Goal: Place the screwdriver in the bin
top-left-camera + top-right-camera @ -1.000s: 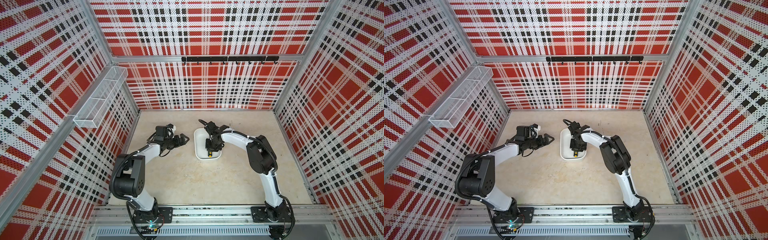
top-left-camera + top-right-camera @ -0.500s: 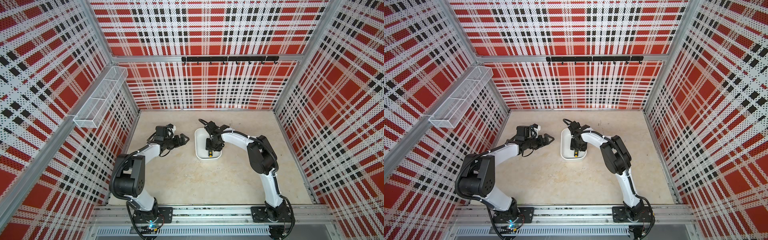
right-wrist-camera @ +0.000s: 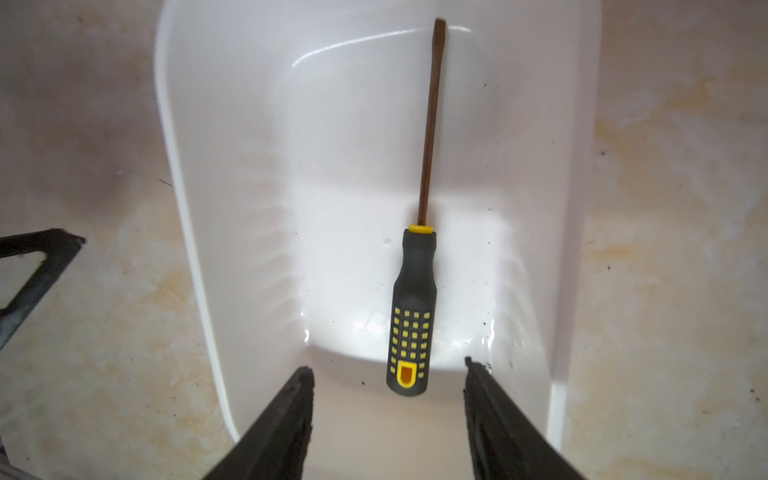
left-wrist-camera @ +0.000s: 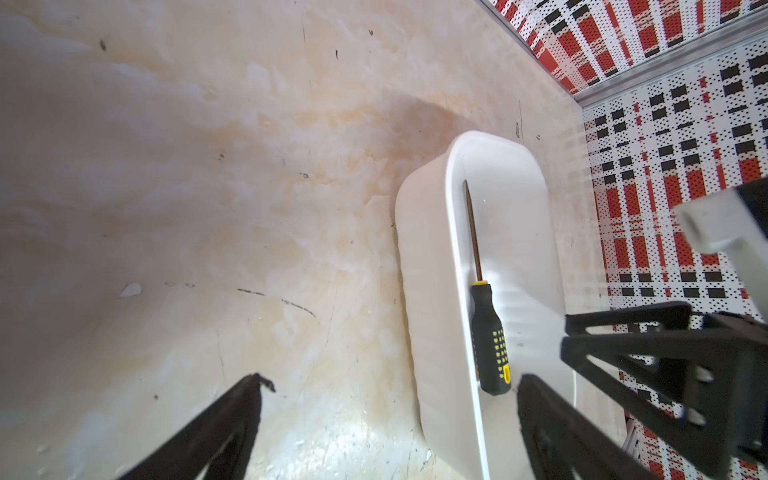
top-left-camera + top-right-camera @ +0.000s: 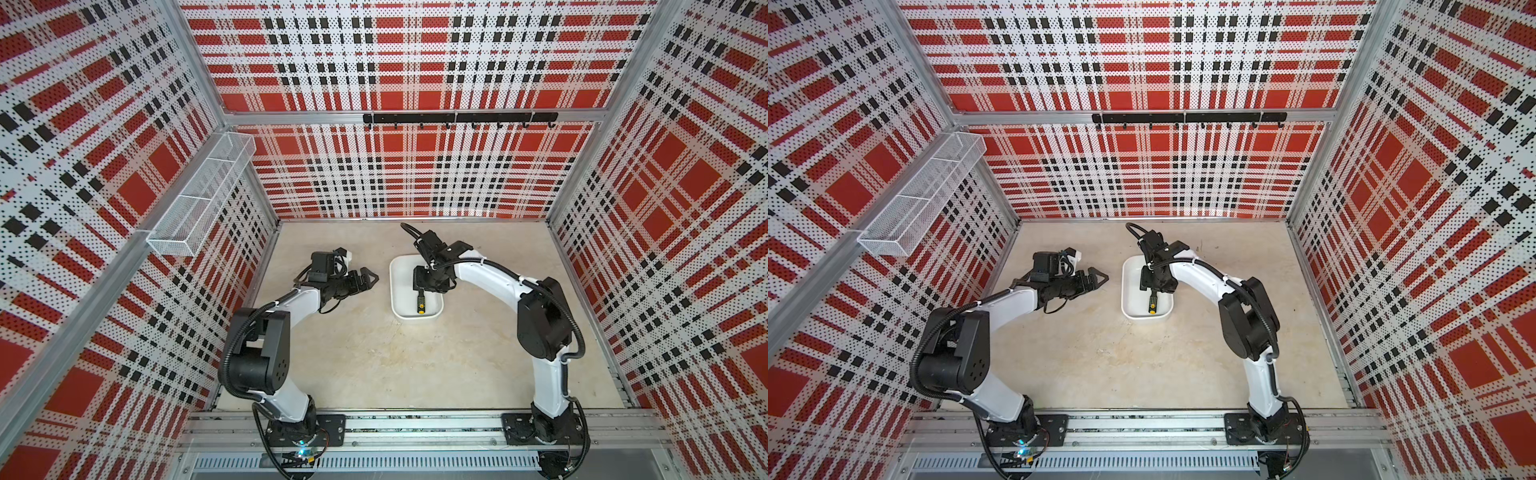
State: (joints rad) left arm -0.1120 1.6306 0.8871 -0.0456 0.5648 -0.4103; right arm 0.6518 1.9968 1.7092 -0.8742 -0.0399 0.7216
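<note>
**Plaid cell, beige tabletop: screwdriver lies in the bin**

Red, black and white plaid walls of perforated panel close the tabletop on three sides. In both top views a white wire-mesh basket hangs on the wall at the upper left of the frame. A black hook rail runs along the back wall at upper centre.

The bin, a shallow white tray with rounded corners, sits near the middle of the frame. Its long axis runs from the lower edge toward the back wall. The screwdriver lies flat on the bin's floor, its long axis along the bin's. Its black handle with yellow dots and yellow end cap points to the lower edge of the frame. The thin dark shaft points toward the back wall, and the left wrist view shows its flat tip near the bin's far short wall. In the top views the right arm hides the shaft.

The right gripper hangs over the bin, just above the handle. In the right wrist view its two black fingers stand apart, one on each side of the capped end and clear of it. It is released and holds nothing.

The left gripper sits left of the bin, near it but apart, pointing at it. Its fingers are spread wide and empty.
</note>
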